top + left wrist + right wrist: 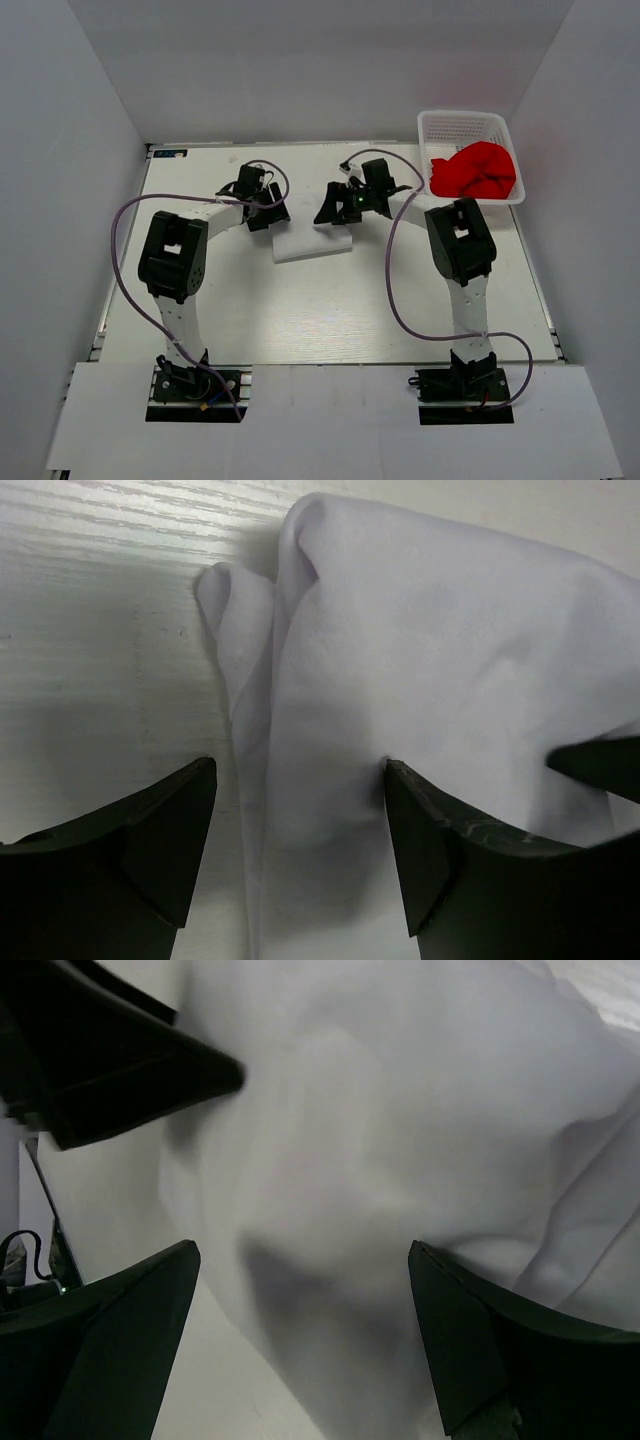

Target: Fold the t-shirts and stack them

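Note:
The white t-shirt lies folded into a small rectangle at the middle of the table. My left gripper is open over its far left corner; in the left wrist view the shirt spreads between and beyond the fingers. My right gripper is open over its far right part; the right wrist view shows the white cloth filling the space between the jaws. The red t-shirt lies crumpled in the white basket at the far right.
The basket stands at the table's far right corner beside the right wall. Purple cables loop from both arms over the table. White walls close in the left, right and far sides.

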Controlling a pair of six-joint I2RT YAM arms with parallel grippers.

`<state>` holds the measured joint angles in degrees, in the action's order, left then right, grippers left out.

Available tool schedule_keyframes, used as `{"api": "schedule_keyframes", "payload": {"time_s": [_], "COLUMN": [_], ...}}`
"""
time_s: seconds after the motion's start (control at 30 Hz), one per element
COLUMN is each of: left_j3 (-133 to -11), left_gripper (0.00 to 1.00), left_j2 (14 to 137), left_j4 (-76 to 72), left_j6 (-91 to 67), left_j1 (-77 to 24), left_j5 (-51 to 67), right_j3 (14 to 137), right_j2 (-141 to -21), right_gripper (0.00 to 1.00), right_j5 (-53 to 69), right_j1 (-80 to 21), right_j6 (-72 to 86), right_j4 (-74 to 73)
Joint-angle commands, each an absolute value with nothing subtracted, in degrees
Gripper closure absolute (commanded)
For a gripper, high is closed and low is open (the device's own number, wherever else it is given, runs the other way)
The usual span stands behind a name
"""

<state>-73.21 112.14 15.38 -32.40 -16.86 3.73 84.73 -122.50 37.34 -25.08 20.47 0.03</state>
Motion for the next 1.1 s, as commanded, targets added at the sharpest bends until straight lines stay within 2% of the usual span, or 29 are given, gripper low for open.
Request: {"api": "schedule_keyframes", "payload": {"time_s": [0.0,0.17,0.2,0.33,0.37,0.43,0.47,0.5,0.67,0.77,1.07], "left_j3": [-73.9,-72.9,-72.9,-72.9,-72.9,-73.9,-74.4,-76.4,-85.2,-90.9,-98.7], "left_gripper": [0.22,0.22,0.26,0.52,0.66,0.77,0.94,1.0,1.0,1.0,1.0], "left_j2": [112.7,112.7,112.7,113.3,114.0,114.8,115.3,116.1,118.2,119.4,125.3], "left_j4": [16.9,18.1,18.1,18.1,18.1,18.1,19.0,19.9,28.5,30.3,25.2], "left_j6": [-32.4,-32.4,-32.4,-32.4,-31.8,-30.6,-30.6,-29.8,-23.6,-17.9,4.0], "left_j1": [-16.7,-16.7,-16.7,-16.7,-16.7,-16.7,-16.7,-16.7,-14.6,-13.1,-3.8], "left_j5": [4.4,2.0,2.0,2.0,2.0,2.0,1.5,-1.0,-11.9,-25.4,-34.6], "right_j3": [86.9,88.2,88.8,88.7,88.3,87.4,86.8,85.0,78.6,74.8,72.8], "right_j2": [-126.2,-128.4,-127.7,-123.5,-121.4,-118.1,-115.5,-114.2,-103.5,-99.3,-96.6], "right_gripper": [0.09,0.09,0.09,0.09,0.09,0.09,0.09,0.09,0.09,0.09,0.09], "right_j5": [37.3,35.4,36.2,38.2,38.8,39.2,39.2,38.9,37.2,34.4,29.7], "right_j1": [-24.3,-24.0,-23.7,-23.9,-23.9,-23.7,-23.8,-23.7,-22.8,-21.7,-19.3], "right_j6": [23.0,23.6,22.8,21.8,21.4,20.7,20.2,20.1,19.1,18.1,16.1], "right_j4": [0.6,0.1,0.1,0.1,0.1,0.1,0.1,0.3,0.4,0.3,-5.7]}}
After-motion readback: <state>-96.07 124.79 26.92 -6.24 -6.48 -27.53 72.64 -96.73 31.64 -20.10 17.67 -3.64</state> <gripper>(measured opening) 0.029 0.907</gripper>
